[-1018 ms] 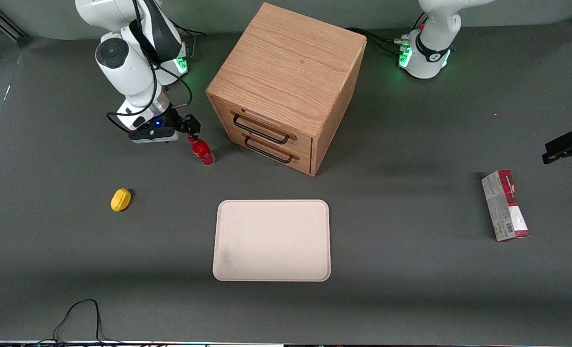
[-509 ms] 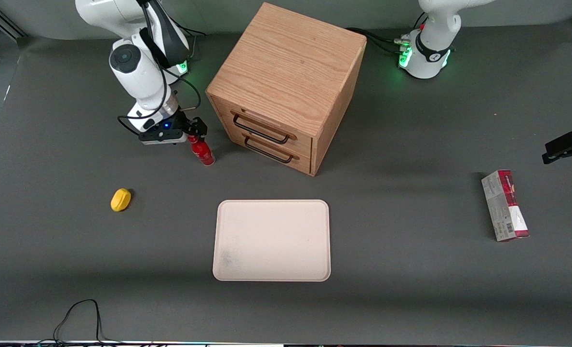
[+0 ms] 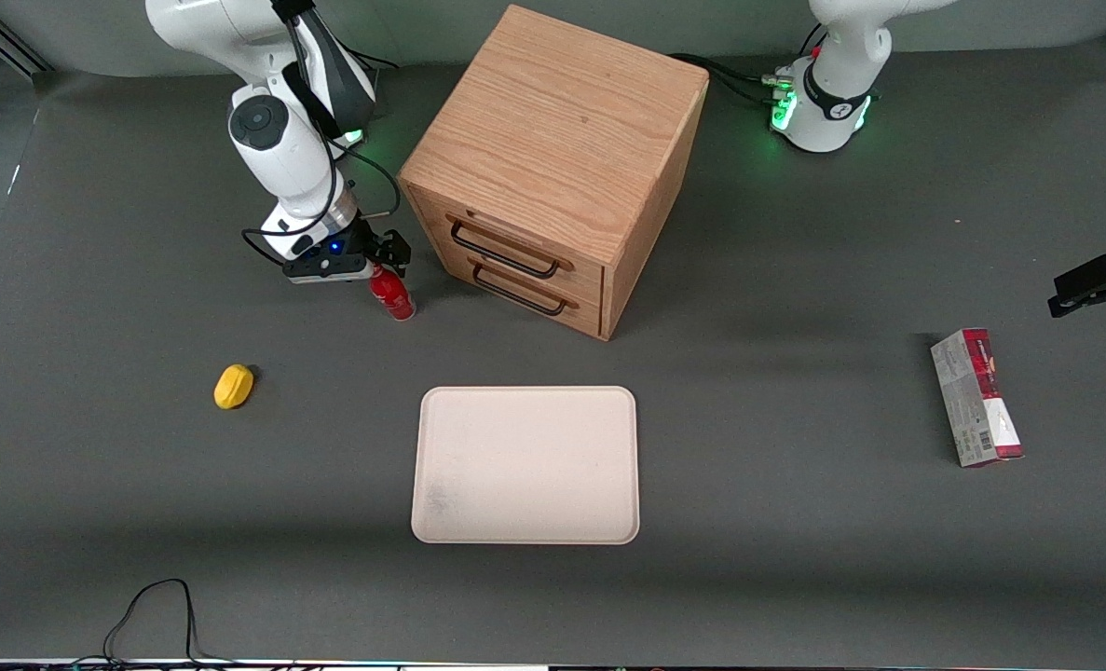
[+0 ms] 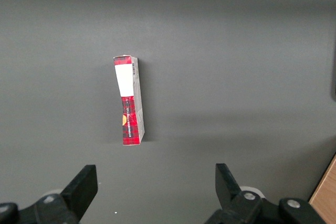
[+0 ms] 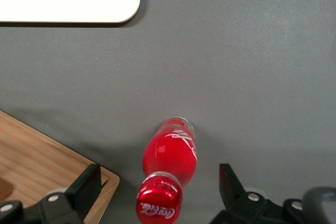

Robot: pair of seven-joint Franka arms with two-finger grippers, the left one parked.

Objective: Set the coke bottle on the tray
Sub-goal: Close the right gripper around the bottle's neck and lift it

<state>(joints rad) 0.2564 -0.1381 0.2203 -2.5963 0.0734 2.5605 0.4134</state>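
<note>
The gripper [image 5: 157, 184] hangs wide open above the coke bottle [image 5: 169, 169], its fingers [image 5: 86, 182] on either side of the red cap and touching nothing. The small red bottle stands upright on the table [image 3: 795, 522] beside the cabinet [image 3: 553, 168], farther from the front camera than the tray [image 3: 525, 465]. White "Coca-Cola" lettering shows on its cap and shoulder.

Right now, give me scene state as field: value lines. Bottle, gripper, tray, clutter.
coke bottle: upright on the table, beside the wooden cabinet, farther from the front camera than the tray
gripper: open, fingers straddling the bottle's cap, not closed on it
tray: bare, in front of the cabinet drawers
task status: bottle not yet lifted
clutter: yellow object toward the working arm's end; red-and-grey carton toward the parked arm's end
</note>
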